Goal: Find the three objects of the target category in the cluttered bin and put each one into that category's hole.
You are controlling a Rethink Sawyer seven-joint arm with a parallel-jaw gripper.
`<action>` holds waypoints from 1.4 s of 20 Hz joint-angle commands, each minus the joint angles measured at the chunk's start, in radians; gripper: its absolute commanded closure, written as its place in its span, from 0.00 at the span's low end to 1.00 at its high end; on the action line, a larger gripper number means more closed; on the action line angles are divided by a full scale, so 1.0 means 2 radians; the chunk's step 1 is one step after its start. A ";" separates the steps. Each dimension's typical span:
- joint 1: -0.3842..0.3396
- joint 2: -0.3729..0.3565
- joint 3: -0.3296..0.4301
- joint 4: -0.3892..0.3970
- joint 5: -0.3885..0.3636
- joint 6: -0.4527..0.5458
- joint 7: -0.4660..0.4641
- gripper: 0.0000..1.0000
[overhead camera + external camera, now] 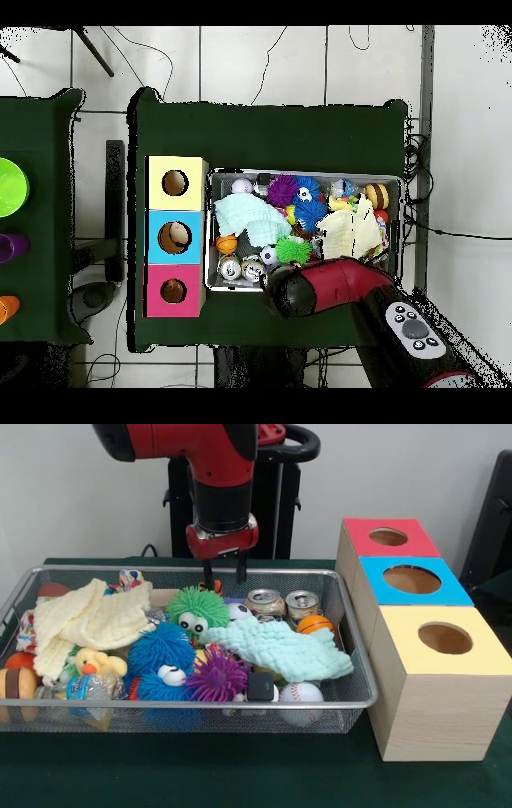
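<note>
The yellow duck (94,661) sits low in the front-left part of the bin (200,703) in the front view, wedged between a cream knitted cloth (88,620) above it and a small plastic bottle (90,686) below, with a blue fuzzy ball (162,656) just to its right. It is plush, pale yellow with an orange beak. The claw (224,573) is well away from it, hanging over the far rim of the bin near the middle, its two dark fingers (239,570) pointing down with a wide gap between them and nothing held: released. Right under the claw a scrap of orange and black (213,586) peeks out behind a green fuzzy ball (197,610) with googly eyes; whether that is the tiger I cannot tell.

The bottle carries a blue label, but the writing is too small to read. Two tin cans (282,603) stand upright at the back, tops showing, no legible print.

Moving outward: a mint cloth (280,648) drapes across the centre-right, a purple spiky ball (217,675) sits at the front, a baseball (302,694) by the front rim, a small basketball (314,624) near the cans.

Beside the bin on the green counter (240,768) stand three wooden boxes in a row. The red-faced box's hole (388,537) is farthest from the camera, then the blue-faced box (412,580) and the yellow-faced box (444,640).

From overhead, the red arm (330,288) covers the bin's lower edge.
</note>
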 commanded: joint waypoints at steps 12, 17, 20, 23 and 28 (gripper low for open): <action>0.009 -0.030 -0.066 -0.021 -0.043 -0.046 0.049 0.00; 0.013 -0.019 -0.081 -0.026 -0.036 -0.054 0.060 0.00; 0.017 -0.019 -0.087 -0.027 -0.030 -0.058 0.062 0.00; 0.023 -0.016 -0.099 -0.028 -0.026 -0.061 0.069 0.00; 0.044 -0.003 -0.124 -0.030 -0.023 -0.084 0.089 0.00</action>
